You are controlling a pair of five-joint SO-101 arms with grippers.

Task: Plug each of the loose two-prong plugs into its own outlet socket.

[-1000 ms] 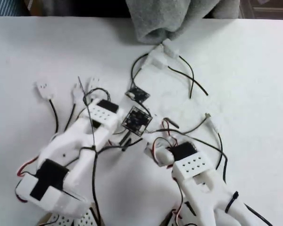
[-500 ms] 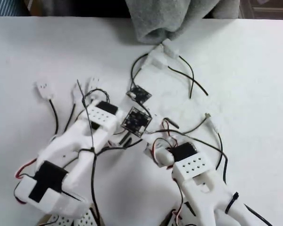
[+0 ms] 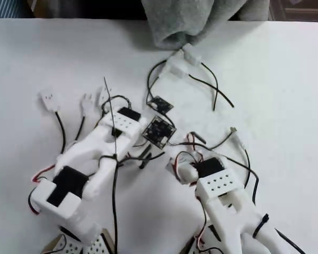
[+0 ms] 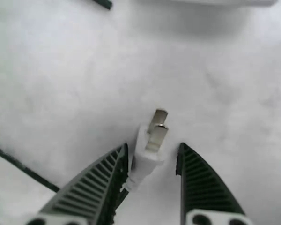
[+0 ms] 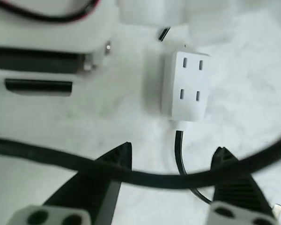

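Note:
A white two-prong plug (image 4: 149,146) lies on the table between the fingers of my left gripper (image 4: 153,148). It leans on one ribbed finger (image 4: 107,171) and stands clear of the other, so the gripper is open. My right gripper (image 5: 173,149) is open just short of a white outlet socket (image 5: 185,86) that lies face up with two pairs of slots and a black cord. In the high view the left arm (image 3: 119,127) and the right arm (image 3: 214,182) meet at mid-table. More white plugs (image 3: 49,99) lie at the left.
Two white socket blocks (image 3: 179,61) with black cords lie at the back near a grey cloth (image 3: 196,21). Another small plug (image 3: 236,136) lies to the right. A black cable (image 5: 145,177) crosses in front of the right gripper. Loose cords (image 3: 217,92) trail over the table.
The left arm has swung to the right and a little farther back. The right arm has edged slightly farther back and to the right.

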